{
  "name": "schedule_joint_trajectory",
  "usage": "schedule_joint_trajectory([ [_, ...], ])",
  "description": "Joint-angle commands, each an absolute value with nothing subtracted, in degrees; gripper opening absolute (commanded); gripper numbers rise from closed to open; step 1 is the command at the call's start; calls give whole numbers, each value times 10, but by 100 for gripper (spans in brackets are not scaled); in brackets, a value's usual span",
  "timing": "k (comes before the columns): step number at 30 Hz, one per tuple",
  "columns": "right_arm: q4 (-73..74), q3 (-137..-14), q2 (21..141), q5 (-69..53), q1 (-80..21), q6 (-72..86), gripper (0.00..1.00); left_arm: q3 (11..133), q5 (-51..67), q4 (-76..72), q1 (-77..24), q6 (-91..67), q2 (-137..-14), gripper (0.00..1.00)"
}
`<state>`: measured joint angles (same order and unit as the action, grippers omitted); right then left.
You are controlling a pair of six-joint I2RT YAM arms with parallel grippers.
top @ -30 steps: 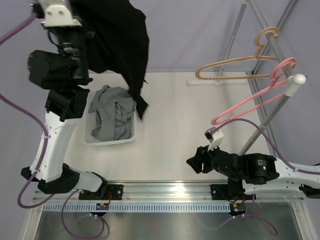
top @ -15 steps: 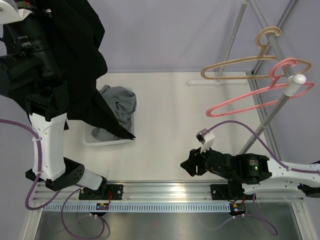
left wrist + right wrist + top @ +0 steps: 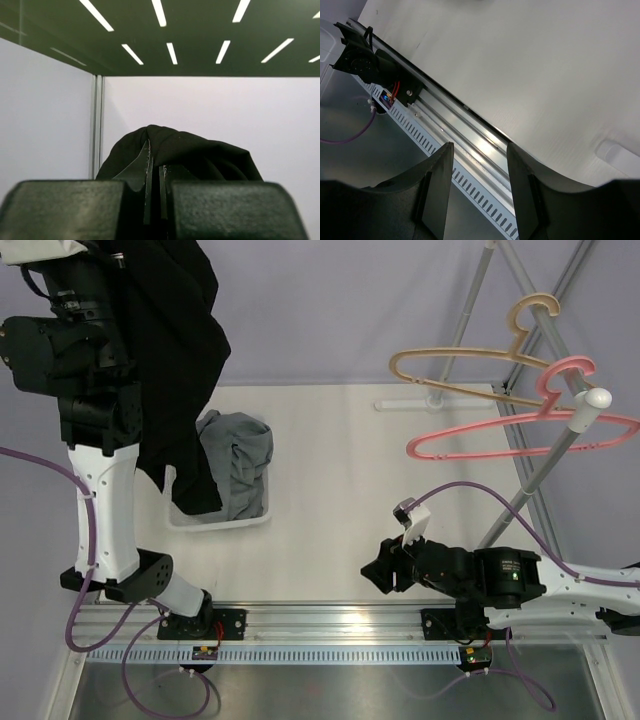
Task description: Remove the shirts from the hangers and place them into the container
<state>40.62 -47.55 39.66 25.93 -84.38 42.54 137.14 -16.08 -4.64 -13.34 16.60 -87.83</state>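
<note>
My left gripper [image 3: 156, 161] is shut on a fold of the black shirt [image 3: 200, 152], raised high at the left. In the top view the black shirt [image 3: 170, 360] hangs down from it, and its hem dangles over the left part of the container [image 3: 222, 525]. The grey shirt [image 3: 240, 455] lies crumpled inside that clear tub. The tan wooden hanger [image 3: 460, 365] and the pink hanger [image 3: 520, 435] hang bare on the rack at the right. My right gripper [image 3: 378, 570] stands open and empty, low near the table's front edge; in its wrist view the right gripper [image 3: 477, 150] frames the rail.
The metal rack's slanted pole [image 3: 545, 475] and white knob [image 3: 597, 398] stand at the right, above my right arm. An aluminium rail [image 3: 330, 618] runs along the near edge. A white foot of the rack [image 3: 430, 402] lies at the back of the table.
The left arm swung left with the black shirt, and the hem moved from right of the tub to over its left side. The bare hangers sway; the pink one has levelled.
</note>
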Motion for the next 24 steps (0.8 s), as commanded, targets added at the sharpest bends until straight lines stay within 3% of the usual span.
schedule_joint_trajectory([
  [1, 411, -483, 385, 270, -847, 424, 54, 1348, -135, -50, -113, 94, -867, 0],
  [3, 410, -479, 377, 272, -848, 425, 55, 1305, -135, -56, -105, 70, -851, 0],
  [7, 408, -473, 372, 272, -847, 427, 55, 1095, -127, -106, -97, -26, -767, 0],
  [13, 395, -464, 359, 264, -848, 428, 55, 938, -55, -134, -81, -163, -720, 0],
  [17, 389, -454, 351, 259, -848, 432, 54, 996, 23, -85, -75, -196, -779, 0],
  [24, 388, -451, 345, 261, -848, 430, 55, 1360, 133, 73, -74, -229, -914, 0],
])
